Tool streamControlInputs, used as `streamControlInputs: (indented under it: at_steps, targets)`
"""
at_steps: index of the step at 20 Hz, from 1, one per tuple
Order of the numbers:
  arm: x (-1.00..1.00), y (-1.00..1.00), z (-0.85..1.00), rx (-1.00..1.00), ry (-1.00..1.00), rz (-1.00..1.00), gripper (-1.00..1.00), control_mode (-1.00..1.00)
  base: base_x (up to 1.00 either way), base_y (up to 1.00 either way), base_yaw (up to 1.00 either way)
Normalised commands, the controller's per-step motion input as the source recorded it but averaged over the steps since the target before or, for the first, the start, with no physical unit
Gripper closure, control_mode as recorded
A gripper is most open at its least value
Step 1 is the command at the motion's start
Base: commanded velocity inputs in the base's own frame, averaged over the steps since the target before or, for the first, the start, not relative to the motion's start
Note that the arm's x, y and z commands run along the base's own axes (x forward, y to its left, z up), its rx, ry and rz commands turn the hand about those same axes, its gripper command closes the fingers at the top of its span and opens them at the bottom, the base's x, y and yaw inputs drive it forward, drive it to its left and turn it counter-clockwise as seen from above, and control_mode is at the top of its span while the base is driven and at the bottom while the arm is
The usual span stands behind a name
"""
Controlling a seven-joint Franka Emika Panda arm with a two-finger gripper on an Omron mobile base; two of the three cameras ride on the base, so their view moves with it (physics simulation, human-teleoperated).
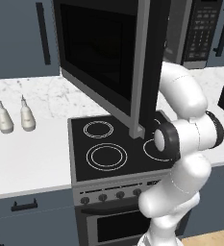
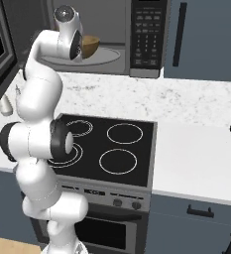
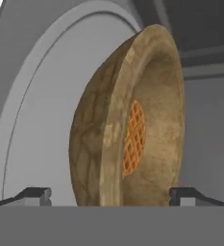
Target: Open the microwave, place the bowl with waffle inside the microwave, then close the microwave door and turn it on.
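A: Inside the microwave [image 2: 112, 34], the bowl [image 2: 88, 46] sits on the turntable [image 2: 109, 58]. Gripper [image 3: 111, 194] fingers stand wide, either side of the rim, gripping nothing.

B: Procedure?

A: Withdraw straight back, touching nothing, then swing the door [image 1: 104, 57] shut.

B: Orientation?

A: Round, no long axis. Mouth looks upward; the waffle [image 3: 134, 137] lies inside.

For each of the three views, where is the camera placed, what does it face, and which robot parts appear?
Left base view: behind the arm's left, facing the stove and open microwave door; arm lower right.
Right base view: behind the arm's right, facing the microwave with the bowl inside; arm at left.
Hand view: on the hand, facing the bowl; open tool fingertips at bottom.
Shared: both base views show the stove.
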Motion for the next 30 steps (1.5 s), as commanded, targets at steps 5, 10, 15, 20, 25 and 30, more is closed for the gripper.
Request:
streamControlInputs:
  at_steps: [5,10,15,20,25,30]
  targets:
    - [-1.0,-0.33,-0.04,0.11,-0.01,0.05,-1.0,-1.0,0.0,0.0,0.0]
    - [-0.97,-0.24,-0.07,0.12,-0.09,0.3,-1.0,-1.0,0.0,0.0,0.0]
    - [-1.0,-0.41,0.01,0.1,-0.16,0.34,-1.0,-1.0,0.0,0.0,0.0]
    - [-1.0,-0.43,0.0,0.07,-0.09,0.48,-1.0,-1.0,0.0,0.0,0.0]
    - [-1.0,-0.02,0.0,0.0,-0.01,0.45,-1.0,-1.0,0.0,0.0,0.0]
    - [-1.0,0.0,0.0,0.0,0.0,0.39,-1.0,-1.0,0.0,0.0,0.0]
